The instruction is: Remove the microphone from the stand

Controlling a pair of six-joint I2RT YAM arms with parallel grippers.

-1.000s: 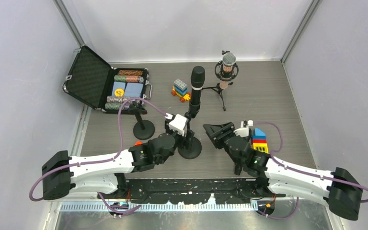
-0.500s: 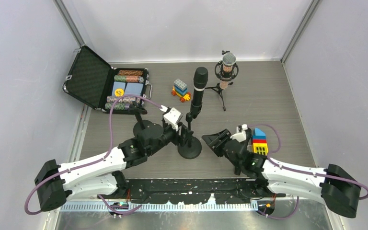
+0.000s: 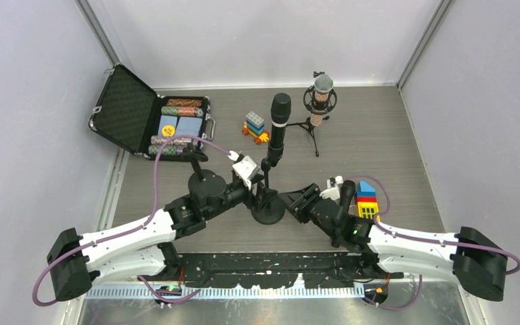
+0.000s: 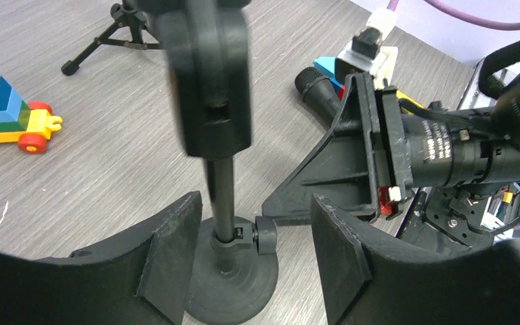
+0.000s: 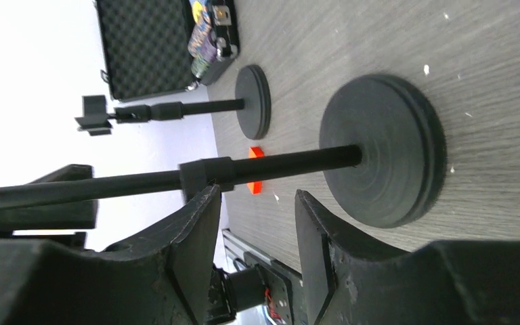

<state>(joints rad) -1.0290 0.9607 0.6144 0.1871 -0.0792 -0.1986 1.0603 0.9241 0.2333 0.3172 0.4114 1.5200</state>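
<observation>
Both sets of jaws are standing apart and holding nothing.

From above, the left gripper (image 3: 257, 189) is sitting at the pole of the stand (image 3: 269, 212). The right gripper (image 3: 299, 201) is sitting just beside the stand's round base, having closed in from farther right a second ago. The left arm has swung forward too and is now covering the base of the spare stand (image 3: 195, 156). The mic (image 3: 279, 127) is still sitting in the clip on top of the stand, head toward the back. Behind it a toy (image 3: 256, 127) and a tripod mic (image 3: 321, 96) are standing. An open case (image 3: 142, 108) is lying at the back left, and blocks (image 3: 366, 198) are lying by the right arm. The grey wood-grain table (image 3: 379, 135) is sitting between pale walls (image 3: 34, 101).

In the left wrist view, the fingers (image 4: 169, 264) are flanking the stand's pole (image 4: 222, 196) without touching it, and the clip is looming blurred above. The right gripper (image 4: 352, 149) is facing in just past the base.

In the right wrist view, the fingers (image 5: 315, 230) are gaping before the pole (image 5: 277, 164), with the base (image 5: 379, 159) just beyond. The spare stand (image 5: 252, 101) and case (image 5: 156, 47) are lying farther off.
</observation>
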